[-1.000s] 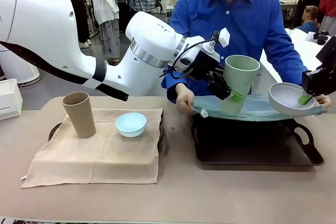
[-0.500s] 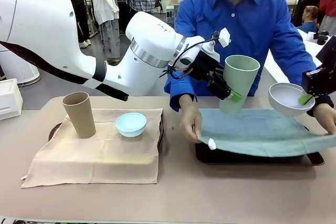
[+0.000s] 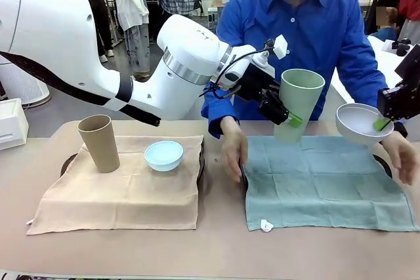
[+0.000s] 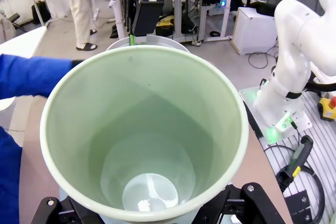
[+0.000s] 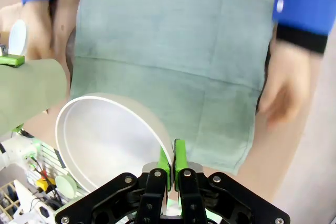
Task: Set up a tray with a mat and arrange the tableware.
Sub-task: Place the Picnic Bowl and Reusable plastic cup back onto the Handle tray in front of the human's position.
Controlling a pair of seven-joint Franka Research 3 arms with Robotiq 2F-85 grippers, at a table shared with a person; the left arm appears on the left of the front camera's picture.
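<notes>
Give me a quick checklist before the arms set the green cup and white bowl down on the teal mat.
1. Left gripper holding the mint green tumbler: ok, held off the table.
2. Right gripper pinching the white bowl by its rim: ok.
3. Teal mat spread flat: ok.
4. Person's hands clear of the mat: not ok, one at each side edge.
5. Tray fully under the mat: cannot tell, covered.
6. Tan tumbler and light blue bowl on the beige mat: ok.

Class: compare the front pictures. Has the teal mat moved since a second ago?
Yes. The teal mat has come down and toward the near table edge, now lying flat, while the tan cup stayed put.
</notes>
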